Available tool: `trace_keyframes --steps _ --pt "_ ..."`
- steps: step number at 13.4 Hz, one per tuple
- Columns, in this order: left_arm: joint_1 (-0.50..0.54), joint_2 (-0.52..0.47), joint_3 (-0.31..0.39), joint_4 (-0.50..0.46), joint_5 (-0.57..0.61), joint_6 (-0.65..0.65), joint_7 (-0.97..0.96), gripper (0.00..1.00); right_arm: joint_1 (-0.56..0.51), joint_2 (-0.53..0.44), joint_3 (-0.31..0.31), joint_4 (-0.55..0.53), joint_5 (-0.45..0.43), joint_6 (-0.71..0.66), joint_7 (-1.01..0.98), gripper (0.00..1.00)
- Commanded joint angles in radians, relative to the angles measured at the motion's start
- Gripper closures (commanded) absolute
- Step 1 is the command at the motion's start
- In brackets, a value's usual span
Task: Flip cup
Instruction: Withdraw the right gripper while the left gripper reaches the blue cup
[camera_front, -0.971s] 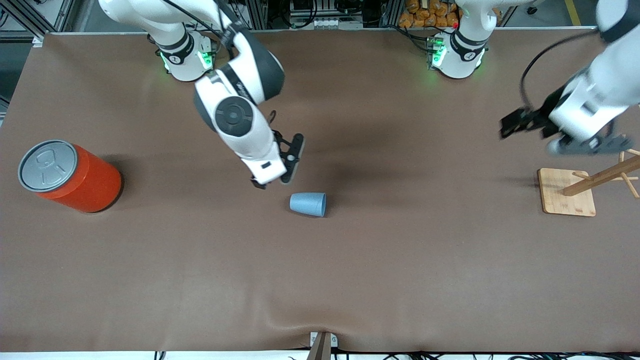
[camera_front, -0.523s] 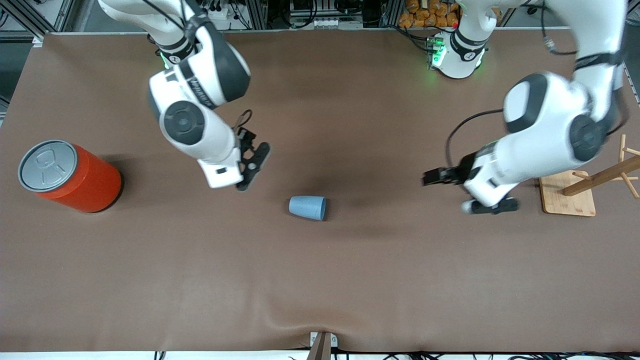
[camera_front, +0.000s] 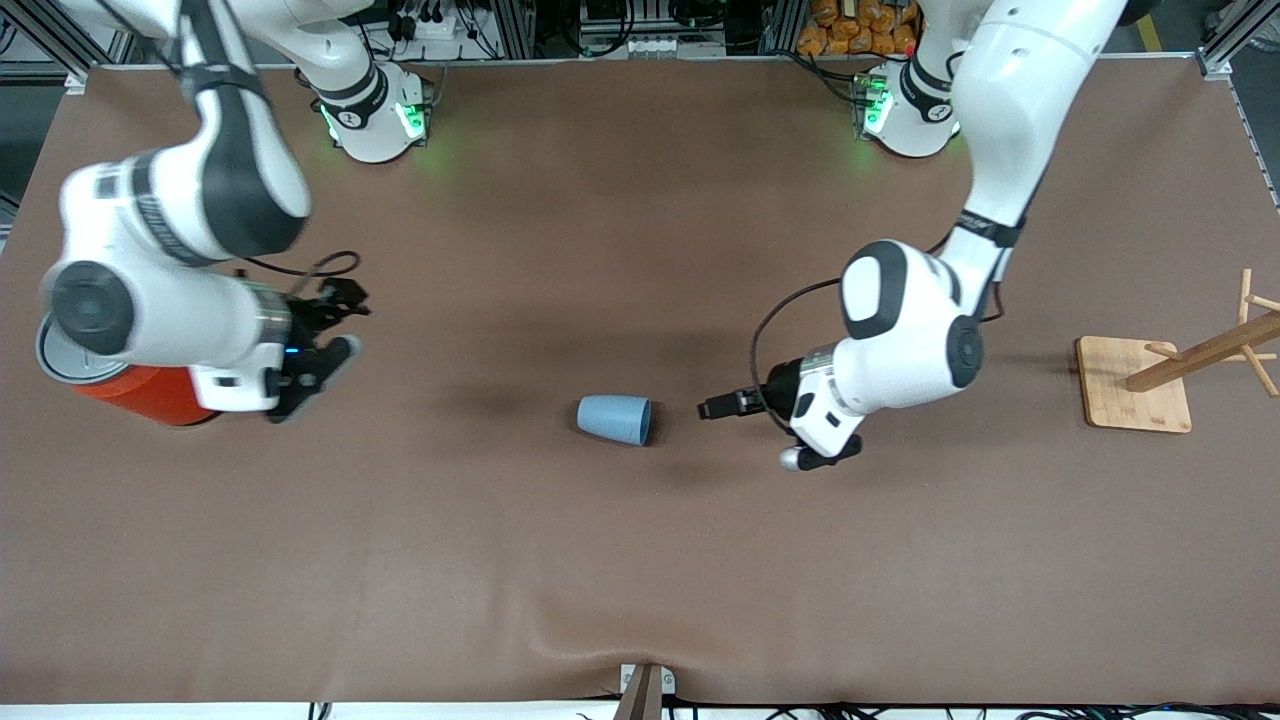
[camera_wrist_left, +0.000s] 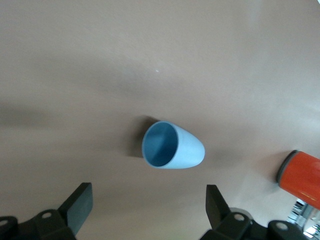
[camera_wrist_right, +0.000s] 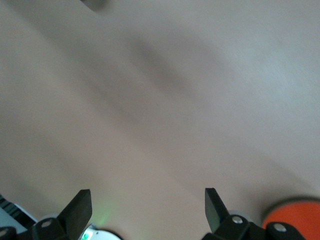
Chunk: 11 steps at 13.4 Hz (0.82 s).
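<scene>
Front view gives me the brown worktop (camera_front: 640, 560) with the orange can (camera_front: 160, 395) at the right arm's end. My right gripper (camera_front: 325, 345) hangs released beside that can, waiting. My left gripper (camera_front: 790, 425) hovers low, fingers spread wide, just beside the cup (camera_front: 614, 418), not touching. The cup lies on its side mid-worktop, mouth facing that gripper.

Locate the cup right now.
The cup lies on its side mid-table, mouth toward the left gripper, which is open beside it; the orange can stands at the right arm's end.
</scene>
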<state>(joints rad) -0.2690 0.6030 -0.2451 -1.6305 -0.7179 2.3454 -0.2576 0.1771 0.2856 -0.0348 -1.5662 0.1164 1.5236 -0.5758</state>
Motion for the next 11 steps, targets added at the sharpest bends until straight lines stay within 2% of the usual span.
trace_keyframes --steps 1,3,6,8,11 --pt "-0.004 0.064 0.001 0.024 -0.105 0.018 0.14 0.0 -0.06 -0.083 0.02 -0.034 0.003 -0.066 0.051 0.0" --pt "-0.007 0.095 0.001 0.026 -0.225 0.02 0.254 0.0 -0.077 -0.127 0.013 -0.031 -0.012 -0.106 0.132 0.0" --pt "-0.016 0.142 0.001 0.052 -0.404 0.018 0.401 0.01 -0.077 -0.203 0.012 -0.021 -0.145 -0.1 0.25 0.0" --pt "-0.035 0.178 0.001 0.072 -0.512 0.018 0.458 0.06 -0.096 -0.221 -0.02 0.004 -0.158 -0.1 0.318 0.0" --pt "-0.056 0.245 0.001 0.139 -0.572 0.018 0.488 0.15 -0.116 -0.232 -0.074 0.026 -0.146 -0.097 0.324 0.0"
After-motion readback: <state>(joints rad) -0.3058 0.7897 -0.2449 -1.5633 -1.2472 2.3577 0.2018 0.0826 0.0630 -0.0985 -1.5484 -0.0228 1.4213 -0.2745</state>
